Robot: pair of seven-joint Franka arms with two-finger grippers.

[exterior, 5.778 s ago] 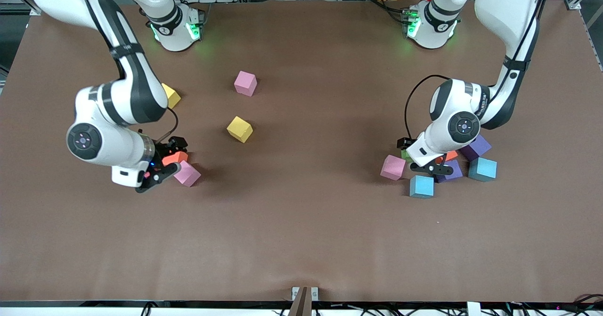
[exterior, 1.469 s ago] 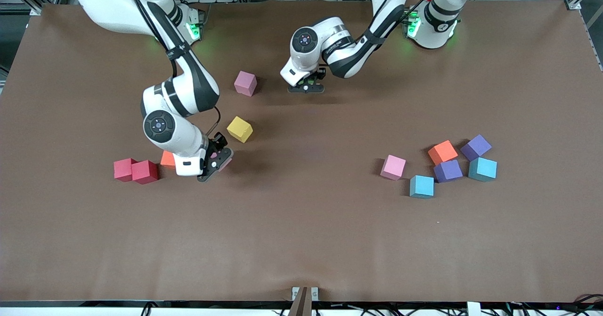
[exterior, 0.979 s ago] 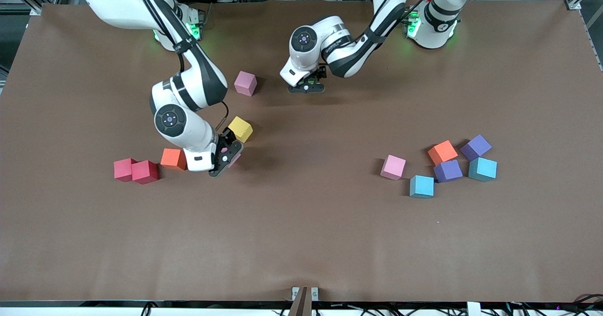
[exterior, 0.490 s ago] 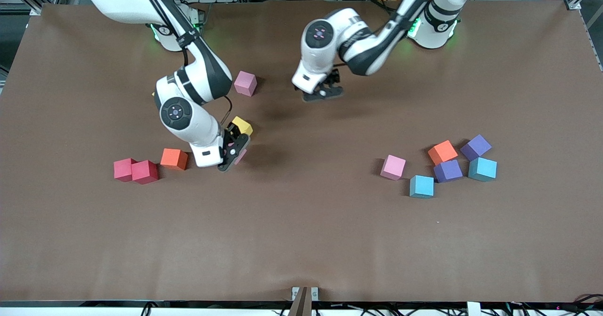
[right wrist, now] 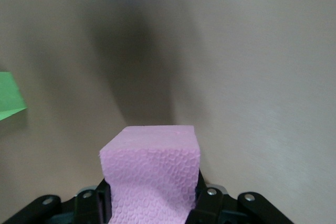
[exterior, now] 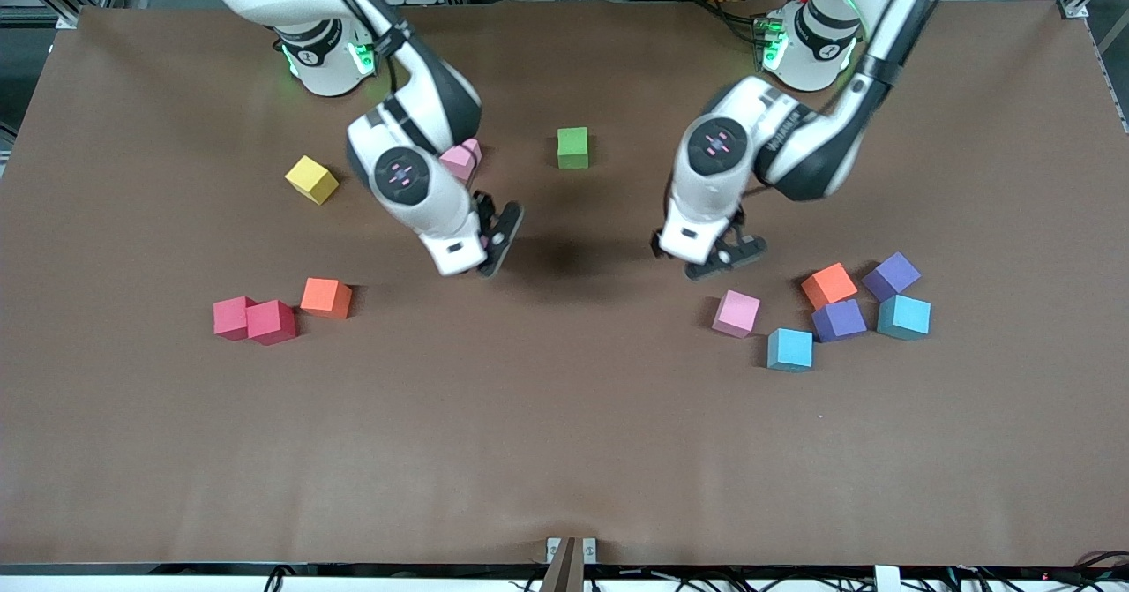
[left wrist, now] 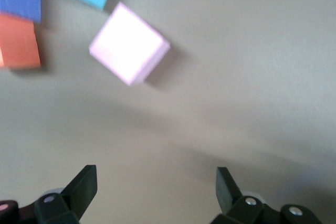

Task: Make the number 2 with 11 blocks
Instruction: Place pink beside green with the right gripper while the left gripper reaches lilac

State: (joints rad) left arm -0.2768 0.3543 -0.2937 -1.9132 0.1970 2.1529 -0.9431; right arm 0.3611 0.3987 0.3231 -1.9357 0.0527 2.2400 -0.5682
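Since half a second earlier the right arm had swung toward the middle of the worktop [exterior: 564,451] and the left arm away from it: the right tool [exterior: 490,241] had lifted away from the yellow cube, and the left tool [exterior: 716,253] had left the green cube [exterior: 572,147] sitting alone between the 2 bases.

Right tool was clenched on a pink cube [right wrist: 151,174], carried in the air over bare worktop between the green cube and the front camera. My read: the green cube was the first piece of the digit and the pink one was headed beside it.

Left tool was released and empty, fingers [left wrist: 81,190] wide, hovering just by the second pink cube [exterior: 736,313], probably its next pick. That cube lay apart from the cluster of orange [exterior: 828,285], 2 purple [exterior: 891,275] and 2 blue [exterior: 789,349] cubes, so a straight drop looked clean.

Still loose: a yellow cube [exterior: 311,179], a third pink cube [exterior: 463,159] partly hidden by the right arm, 2 red cubes [exterior: 256,321] touching, and an orange one [exterior: 325,297] just beside them. No digit shape yet; task was barely started.
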